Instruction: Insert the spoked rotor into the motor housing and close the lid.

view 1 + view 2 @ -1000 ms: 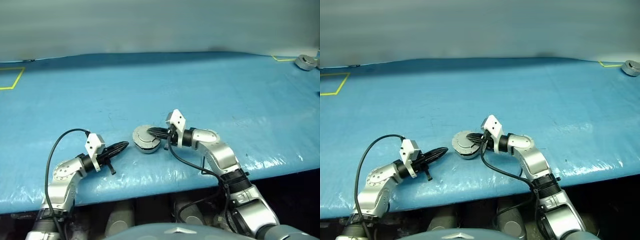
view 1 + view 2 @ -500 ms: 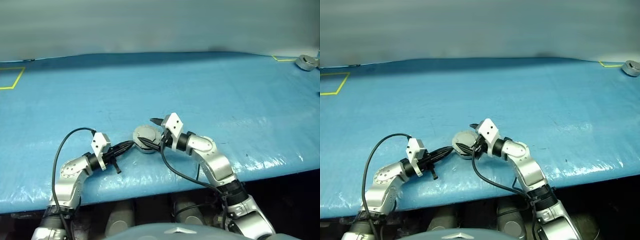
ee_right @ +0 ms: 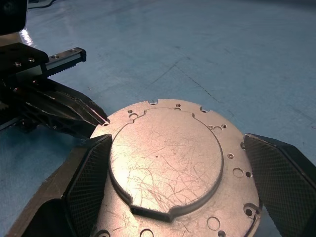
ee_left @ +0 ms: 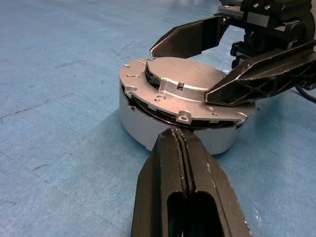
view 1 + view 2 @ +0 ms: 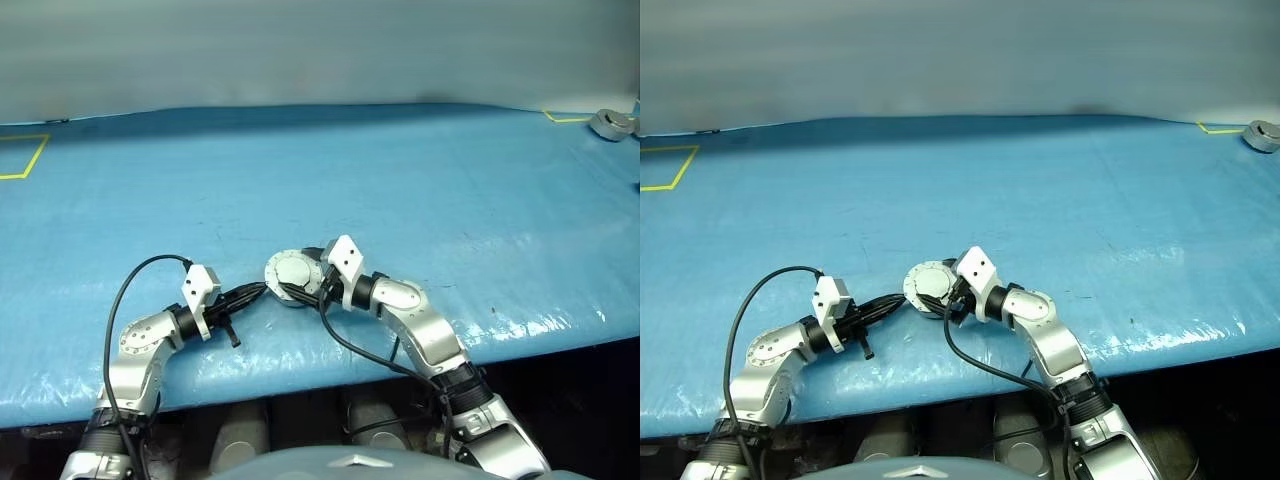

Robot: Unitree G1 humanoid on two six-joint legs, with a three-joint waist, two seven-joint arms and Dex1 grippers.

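Over the lid (image 3: 168, 173), right tool (image 3: 173, 197) newly spread wide; left tool (image 4: 183, 148) clenched beside it, as before.

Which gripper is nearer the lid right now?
Right. The right gripper stands open with its fingers on either side of the lid. The left gripper is shut, its tip at the side of the motor housing just below the lid's rim.

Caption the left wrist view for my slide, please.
Lid down on the motor housing, right gripper open around it, shut left gripper at its side.
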